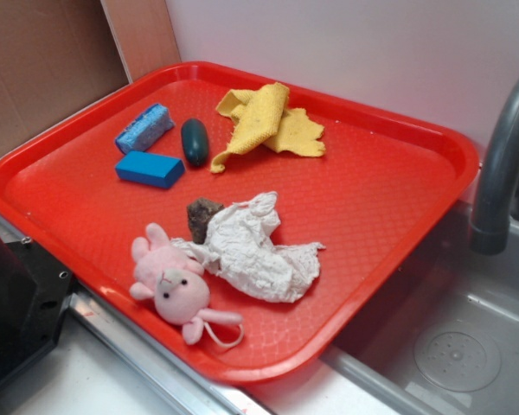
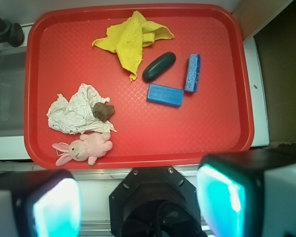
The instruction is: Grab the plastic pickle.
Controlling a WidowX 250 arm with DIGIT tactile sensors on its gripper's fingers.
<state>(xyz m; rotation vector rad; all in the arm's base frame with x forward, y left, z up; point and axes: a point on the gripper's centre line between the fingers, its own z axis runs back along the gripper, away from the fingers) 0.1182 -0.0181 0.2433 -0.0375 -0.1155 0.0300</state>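
The plastic pickle [image 1: 195, 142] [image 2: 159, 66] is a smooth dark teal-green oval lying on the red tray [image 1: 389, 190] [image 2: 212, 123], between the yellow cloth and the blue blocks. In the wrist view my gripper [image 2: 138, 202] hangs high over the tray's near edge, far from the pickle. Its two fingers [image 2: 222, 197] stand wide apart with nothing between them. The exterior view shows only a black part of the robot [image 1: 17, 303] at the lower left, not the gripper.
Also on the tray: a yellow cloth [image 1: 268, 121], a blue rectangular block [image 1: 150, 169], a blue sponge-like block [image 1: 144, 128], a brown lump [image 1: 203, 216], crumpled white paper [image 1: 255, 251] and a pink plush rabbit [image 1: 177, 290]. A sink [image 1: 450, 346] and grey faucet [image 1: 502, 164] lie to the right.
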